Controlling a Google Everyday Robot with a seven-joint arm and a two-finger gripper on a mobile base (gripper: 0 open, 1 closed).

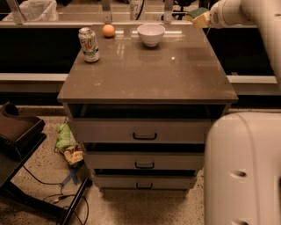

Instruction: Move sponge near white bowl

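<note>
The white bowl stands at the back middle of the brown counter top. My gripper is in the air above the back right corner of the counter, to the right of the bowl. It is shut on the sponge, whose pale yellow foam and dark green top show at the end of the white arm. The sponge is held clear of the counter, about a bowl's width from the bowl.
A soda can stands at the back left of the counter and a small orange ball sits behind it. The cabinet's drawers face me. A large white part of the robot fills the lower right. Bags and cables lie on the floor at left.
</note>
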